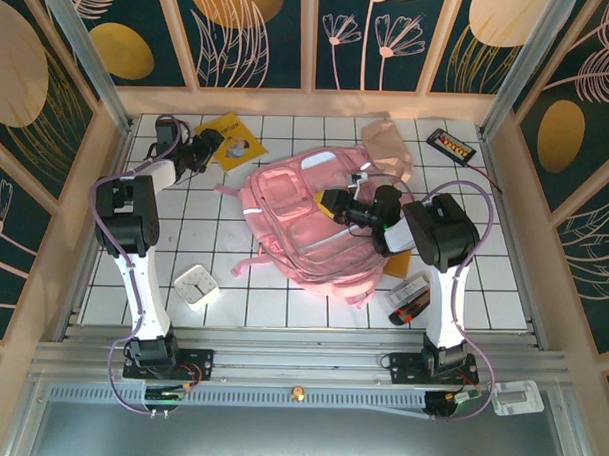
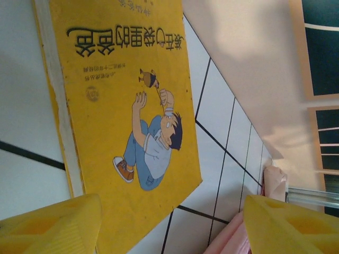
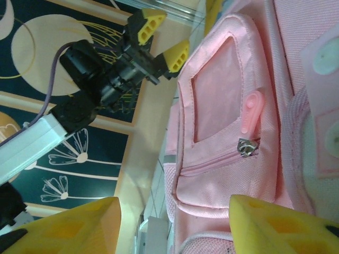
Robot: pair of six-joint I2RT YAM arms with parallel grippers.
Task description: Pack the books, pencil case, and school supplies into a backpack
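Note:
The large pink backpack [image 1: 300, 223] lies flat in the middle of the table. My right gripper [image 1: 335, 204] hovers over its right half, open; in the right wrist view its yellow fingertips [image 3: 280, 227] stand wide apart over a front pocket [image 3: 228, 174] with a metal zipper slider [image 3: 248, 146]. The yellow booklet [image 1: 234, 141] lies at the far left. My left gripper [image 1: 209, 148] is just beside it, open, and the booklet's [image 2: 127, 106] near corner lies below the gap between its fingers [image 2: 47, 227]. A beige-pink pouch [image 1: 390, 143] lies behind the backpack.
A flat black device with orange buttons [image 1: 452, 144] and its cable sit at the far right. A white square object [image 1: 195, 283] lies near the left arm. Small dark and clear-wrapped items [image 1: 408, 298] lie by the right arm's base. Wooden walls ring the table.

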